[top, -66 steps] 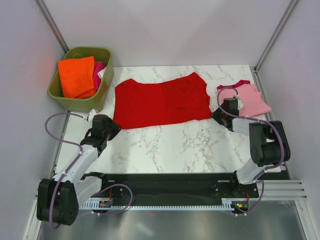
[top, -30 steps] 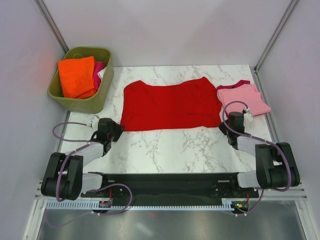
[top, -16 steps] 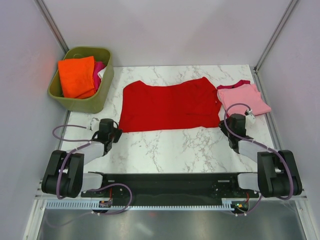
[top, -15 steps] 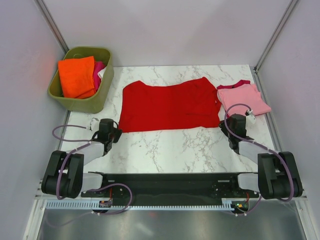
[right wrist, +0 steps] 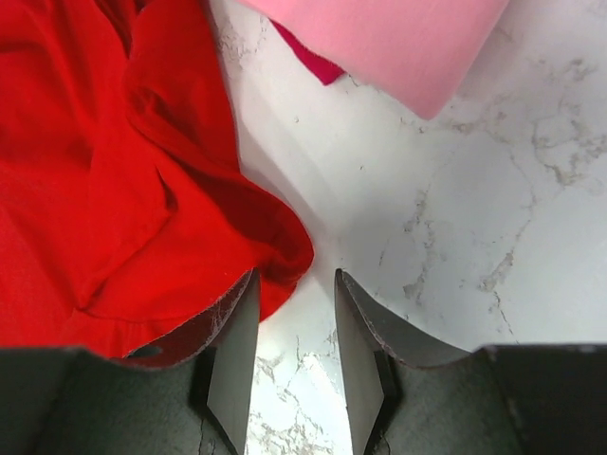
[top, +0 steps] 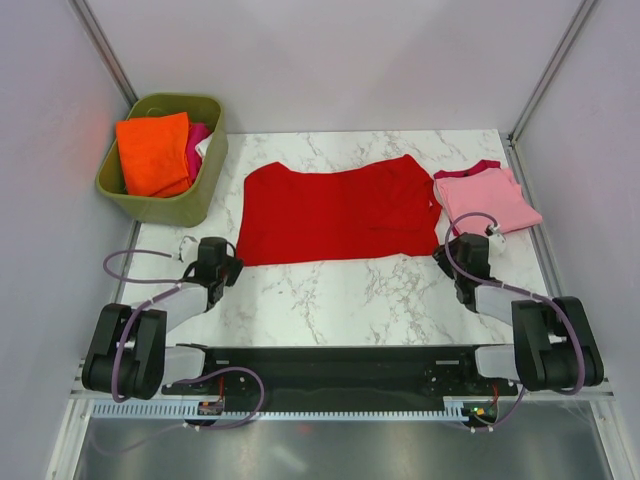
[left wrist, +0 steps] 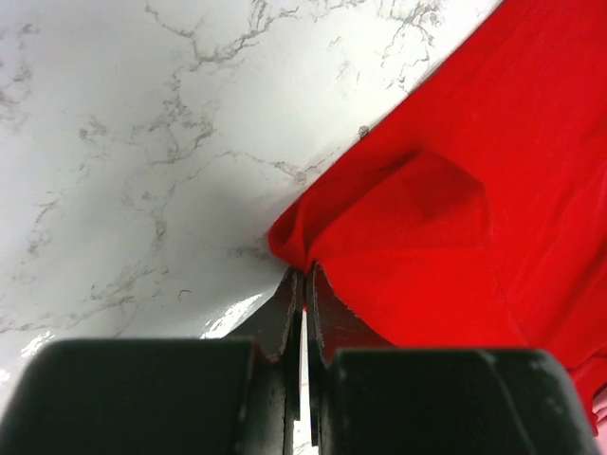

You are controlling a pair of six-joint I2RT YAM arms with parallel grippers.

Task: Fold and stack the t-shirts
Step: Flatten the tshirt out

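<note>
Red t-shirt — left jaws pinch its corner, right jaws half-open.

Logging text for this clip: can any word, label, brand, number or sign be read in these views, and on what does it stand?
No text can be read in any view.
red t-shirt: plain, no print or tag showing.
pink t-shirt: plain, no print showing.
green tub: no label showing.
small board on the front rail: too small to read.
</note>
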